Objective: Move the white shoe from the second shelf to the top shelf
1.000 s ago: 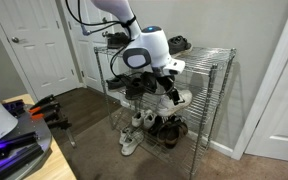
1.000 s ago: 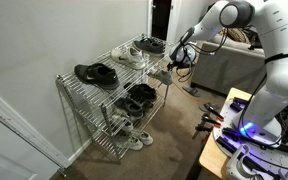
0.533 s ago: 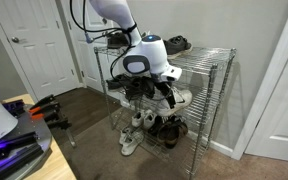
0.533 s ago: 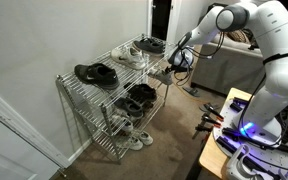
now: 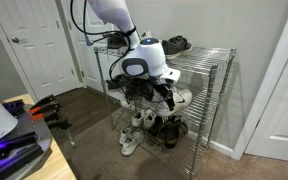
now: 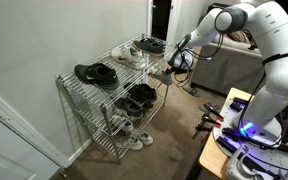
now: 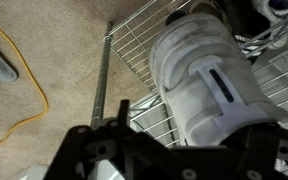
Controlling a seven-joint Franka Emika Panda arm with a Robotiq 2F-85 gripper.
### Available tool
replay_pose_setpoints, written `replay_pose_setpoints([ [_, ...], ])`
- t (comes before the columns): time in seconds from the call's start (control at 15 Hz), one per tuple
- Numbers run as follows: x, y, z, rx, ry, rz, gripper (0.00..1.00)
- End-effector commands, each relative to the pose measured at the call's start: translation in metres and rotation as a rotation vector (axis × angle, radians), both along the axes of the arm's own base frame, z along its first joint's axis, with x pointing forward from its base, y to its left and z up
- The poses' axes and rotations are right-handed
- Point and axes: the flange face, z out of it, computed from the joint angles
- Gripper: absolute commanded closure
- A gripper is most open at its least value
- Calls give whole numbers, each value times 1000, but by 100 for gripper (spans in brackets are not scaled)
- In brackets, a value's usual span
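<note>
So the gripper (image 5: 165, 92) is down at the second shelf (image 5: 208, 103), right at the front of the rack, hanging just over the white shoe (image 5: 182, 97). The shoe sits on that middle tier, none of it on the top shelf (image 5: 206, 56).

From the wrist view the shoe (image 7: 206, 85) fills the middle and right of the picture, lying on the wire grid close to the shelf's edge rail. One dark finger (image 7: 122, 108) pokes up just left of it, with a bit of bare wire between the two. The other finger is lost in the dark blur at the bottom, but the claw is spread almost fully open. It doesn't look clamped on anything.

Other stuff around:
- a dark shoe (image 5: 177, 43) up on the top shelf
- in an exterior view, a black pair (image 6: 96, 73) and some light sneakers (image 6: 134, 52) up there too
- small white shoes (image 5: 132, 138) on the lowest tier
- a yellow cable (image 7: 34, 92) looping over the carpet beside the rack
</note>
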Motion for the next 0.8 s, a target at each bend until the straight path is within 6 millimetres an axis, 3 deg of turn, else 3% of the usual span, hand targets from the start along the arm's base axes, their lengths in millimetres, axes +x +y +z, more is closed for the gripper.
replay_pose_setpoints([
  [0.0,-11,-3,-4,-43,12,34,32],
  [0.6,-20,-2,-3,-59,24,74,92],
  [0.73,-22,-1,0,-70,26,86,98],
])
